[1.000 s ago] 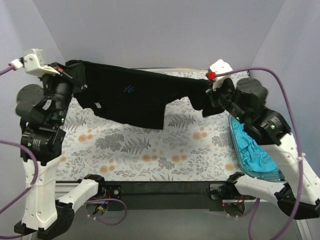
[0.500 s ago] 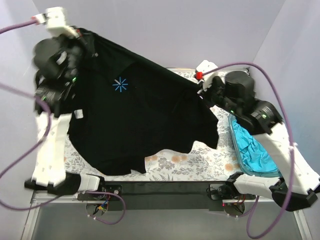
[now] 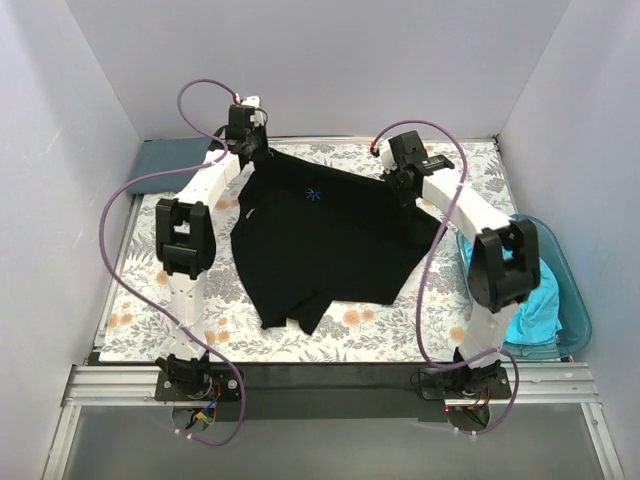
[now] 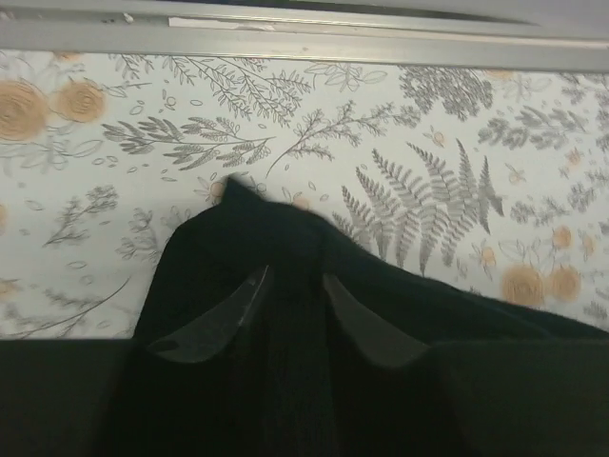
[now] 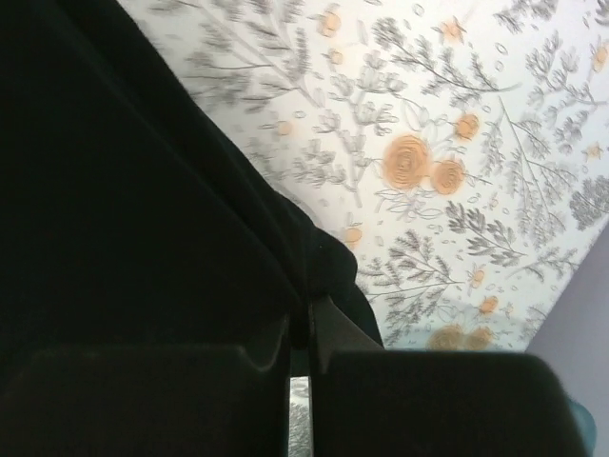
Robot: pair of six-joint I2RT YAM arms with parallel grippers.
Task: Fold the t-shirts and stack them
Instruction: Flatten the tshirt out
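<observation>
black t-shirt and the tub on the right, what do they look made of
Black t-shirt: soft matte cloth, possibly cotton; it hangs limp and creased, with no shine. Tub: teal plastic, seemingly translucent, with a smooth moulded rim.

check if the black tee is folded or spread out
Spread out: the black t-shirt is held up at its far edge by both grippers, its near part on the table cloth, body unfolded, only its near hem rumpled.
</observation>
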